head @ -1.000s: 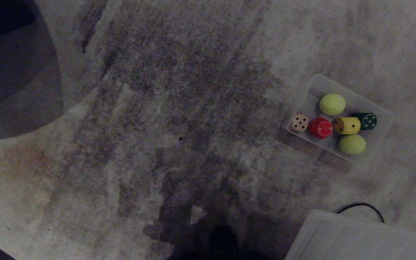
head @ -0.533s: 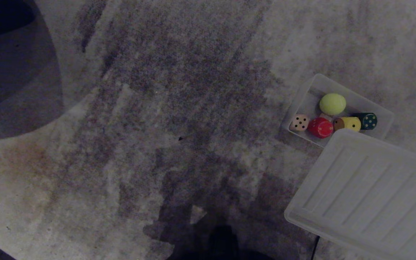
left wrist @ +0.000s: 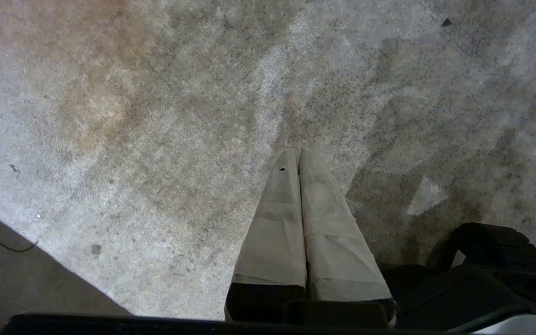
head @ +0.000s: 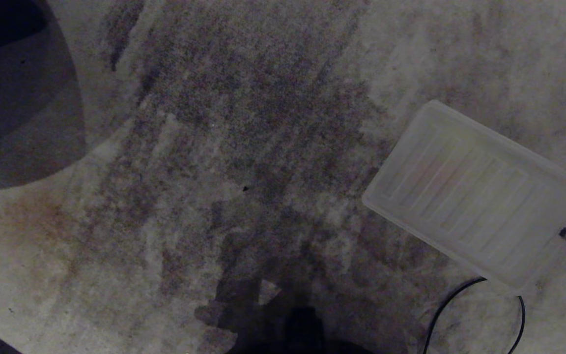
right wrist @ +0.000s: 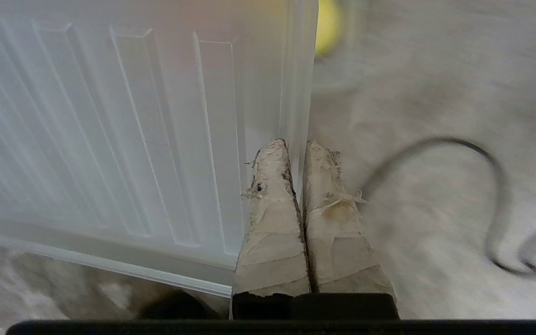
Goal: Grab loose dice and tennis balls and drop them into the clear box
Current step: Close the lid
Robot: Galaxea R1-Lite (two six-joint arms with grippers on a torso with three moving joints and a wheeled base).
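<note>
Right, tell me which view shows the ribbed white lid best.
The head view: the ribbed white lid appears almost whole there, with most of its edge visible above the carpet. The right wrist view shows only part of it, close up beside the shut right tool. The left wrist view shows none of it.

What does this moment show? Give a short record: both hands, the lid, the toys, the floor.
right hand: shut on the edge of the ribbed lid, at the head view's right
left hand: shut, empty, over the carpet
lid contact: cannot tell whether it rests on anything
tennis ball: yellow-green sliver past the lid's edge, right wrist view only
dice, clear box: under the lid, the dice showing as faint colours through it
cable: black, looped on the carpet near the lid
</note>
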